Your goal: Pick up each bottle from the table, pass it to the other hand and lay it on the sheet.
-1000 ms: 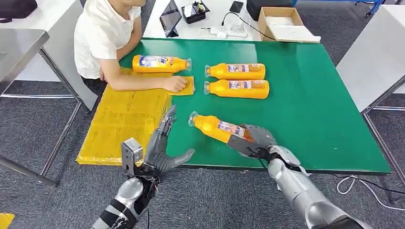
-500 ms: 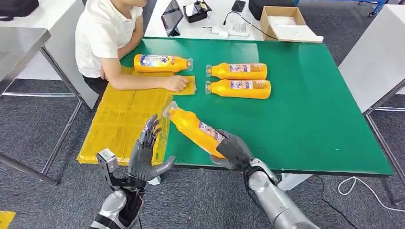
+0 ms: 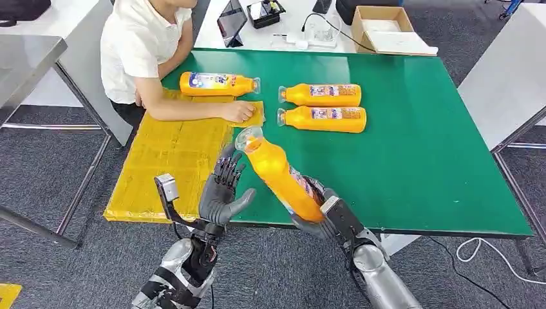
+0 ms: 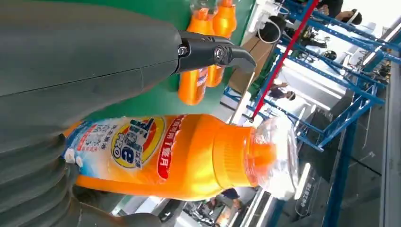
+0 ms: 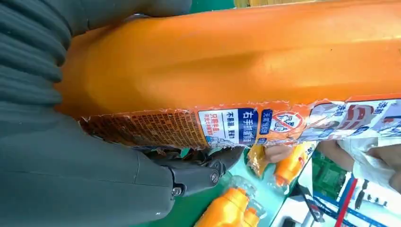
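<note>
The robot's right hand (image 3: 320, 215) is clamped around the base of an orange bottle (image 3: 281, 176), holding it lifted above the near edge of the green table (image 3: 418, 161), its clear cap tilted up and toward the left. Just beside it, the left hand (image 3: 222, 193) is raised with fingers spread apart and nothing in them, palm facing the bottle. A yellow sheet (image 3: 167, 161) covers the table's left side. On its far end lies another orange bottle (image 3: 217, 84), and a seated person's hand (image 3: 237, 112) rests on the sheet. Two more bottles (image 3: 322, 107) lie side by side at the table's middle, far from the robot.
</note>
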